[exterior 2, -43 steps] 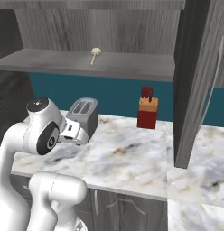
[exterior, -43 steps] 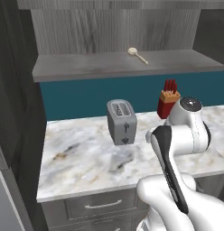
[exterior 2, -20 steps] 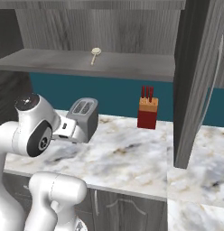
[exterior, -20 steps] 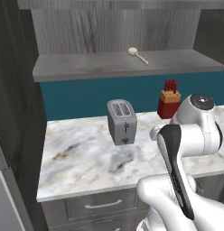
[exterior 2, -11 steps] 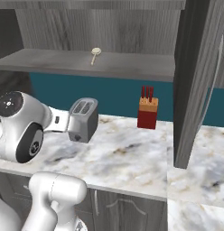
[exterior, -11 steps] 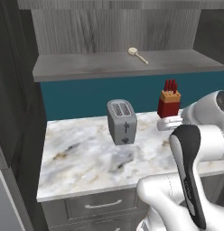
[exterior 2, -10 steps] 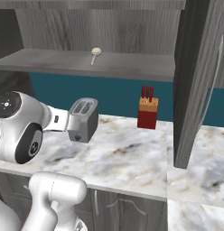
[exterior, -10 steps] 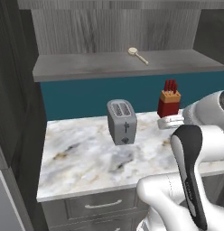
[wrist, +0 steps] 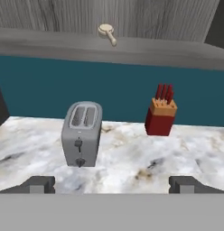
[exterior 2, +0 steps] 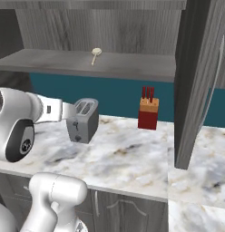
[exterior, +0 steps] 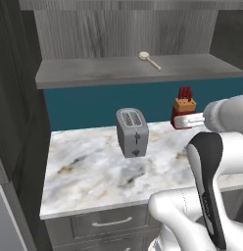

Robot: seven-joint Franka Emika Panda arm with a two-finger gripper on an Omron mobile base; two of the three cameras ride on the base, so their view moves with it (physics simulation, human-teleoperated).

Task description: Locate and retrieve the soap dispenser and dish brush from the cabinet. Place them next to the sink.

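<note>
While hand (wrist: pixel 112 184) gapes wide over counter, dish brush (wrist: pixel 107 33) lies well above on cabinet shelf (wrist: pixel 50 41).

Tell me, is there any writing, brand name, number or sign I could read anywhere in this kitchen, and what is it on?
No readable text anywhere.
Toaster: dark marks on its end, near the lever and knob; no letters or numbers.
Knife block: plain red and tan, no label.
Dish brush on the cabinet shelf: bare wood, no print.
Marble counter: veining only.
</note>
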